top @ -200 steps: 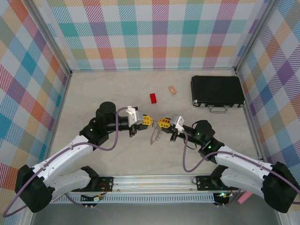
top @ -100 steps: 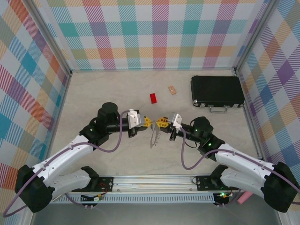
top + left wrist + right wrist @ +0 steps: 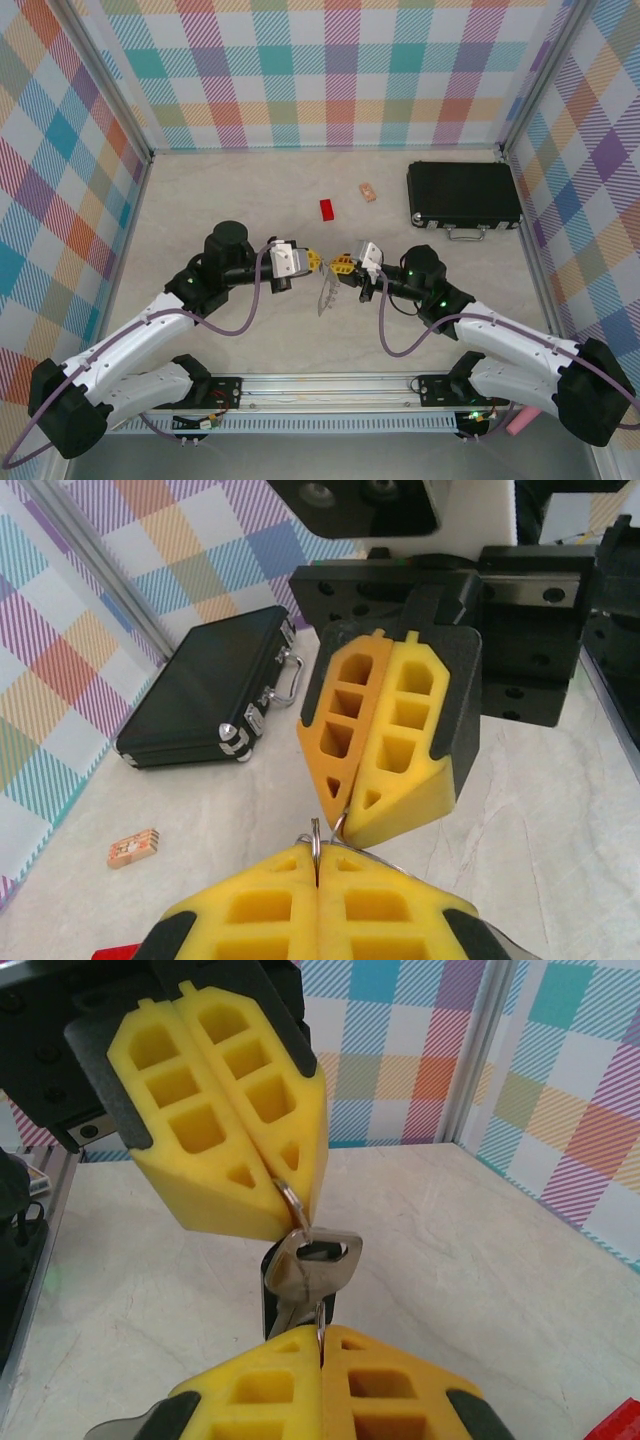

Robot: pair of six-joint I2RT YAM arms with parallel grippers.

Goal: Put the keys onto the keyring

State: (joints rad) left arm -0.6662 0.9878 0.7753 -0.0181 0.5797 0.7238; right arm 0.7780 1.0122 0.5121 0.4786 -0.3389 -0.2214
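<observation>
My left gripper point(image 3: 316, 258) and right gripper point(image 3: 341, 265) meet tip to tip above the middle of the table. Each is shut on the keyring point(image 3: 291, 1201), a thin silver wire ring. In the left wrist view the keyring point(image 3: 318, 832) stands out of my left gripper point(image 3: 318, 862), and the right gripper point(image 3: 347, 818) pinches it from across. The keys point(image 3: 318, 1258) hang between the grippers: a silver key whose head slot has the ring through it, and a black head behind it. From above the keys point(image 3: 325, 291) dangle just under the fingertips.
A black case point(image 3: 463, 195) lies at the back right. A red block point(image 3: 328, 208) and a small tan block point(image 3: 369, 191) lie behind the grippers. Checked walls stand on three sides, and the arms' base rail runs along the near edge.
The right gripper has moved left, closing the gap to the left gripper. The hanging keys have shifted slightly left with it. Both grips stay shut.
</observation>
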